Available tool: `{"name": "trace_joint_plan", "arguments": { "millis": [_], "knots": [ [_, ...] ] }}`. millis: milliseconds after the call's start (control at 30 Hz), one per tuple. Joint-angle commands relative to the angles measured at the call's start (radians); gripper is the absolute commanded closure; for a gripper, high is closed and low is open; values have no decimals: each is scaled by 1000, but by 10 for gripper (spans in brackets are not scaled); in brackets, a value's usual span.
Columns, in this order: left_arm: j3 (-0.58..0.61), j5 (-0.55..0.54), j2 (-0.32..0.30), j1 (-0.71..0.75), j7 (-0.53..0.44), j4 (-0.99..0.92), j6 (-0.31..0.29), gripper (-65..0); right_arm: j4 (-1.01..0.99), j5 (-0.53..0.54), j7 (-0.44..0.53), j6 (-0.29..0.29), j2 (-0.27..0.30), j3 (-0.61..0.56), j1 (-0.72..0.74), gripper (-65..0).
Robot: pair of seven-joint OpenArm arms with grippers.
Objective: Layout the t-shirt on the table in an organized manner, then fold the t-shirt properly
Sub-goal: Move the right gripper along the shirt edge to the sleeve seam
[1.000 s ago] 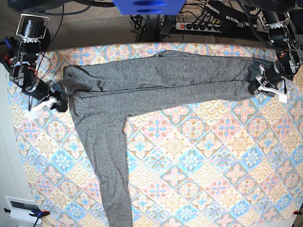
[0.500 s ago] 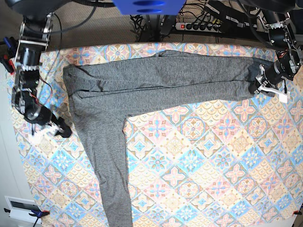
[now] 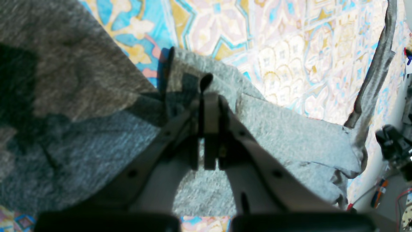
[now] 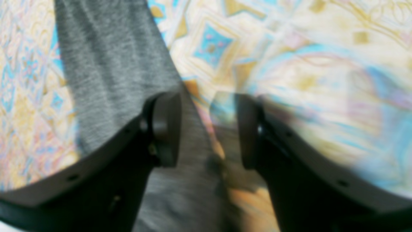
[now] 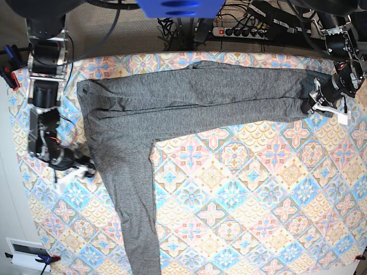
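Observation:
The dark-grey t-shirt (image 5: pixel 189 94) lies spread across the far half of the patterned table (image 5: pixel 258 189), and one long strip of it runs toward the front edge. My left gripper (image 5: pixel 317 103) is at the shirt's right end, shut on a pinch of grey fabric (image 3: pixel 283 129); in the left wrist view the left gripper (image 3: pixel 209 96) has its black fingers pressed together on the cloth. My right gripper (image 5: pixel 85 171) sits low by the shirt's left edge. In the right wrist view the right gripper (image 4: pixel 207 129) is open, with one finger over the grey knit (image 4: pixel 109 64) and nothing held.
A power strip (image 5: pixel 243 31) and cables lie behind the table's far edge. A blue part (image 5: pixel 175 7) hangs at top centre. A white box (image 5: pixel 26 252) sits off the table's front left corner.
My right arm let go at the shirt's upper left corner and moved toward the front along its left edge, jaws opening wider. The left arm and the shirt stayed put.

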Motion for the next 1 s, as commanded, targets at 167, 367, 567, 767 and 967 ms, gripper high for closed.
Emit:
{"name": "trace_joint_plan", "arguments": {
  "millis": [167, 367, 567, 767, 967],
  "knots": [
    [-8, -16, -23, -5, -6, 14, -5, 0, -128, -110, 73, 111, 10, 4, 117, -328],
    [-8, -16, -22, -5, -4, 14, -5, 0, -145, -128, 161, 111, 10, 2, 130, -330],
    [-8, -16, -22, -4, -4, 14, -5, 0, -145, -151, 159, 112, 10, 2, 130, -330],
    [-8, -16, -22, -4, -4, 14, -5, 0, -145, -150, 158, 115, -64, 1, 130, -331],
    [-8, -18, -22, -1, -4, 14, -5, 0, -145, -151, 158, 115, -108, 1, 126, -331]
  ]
}}
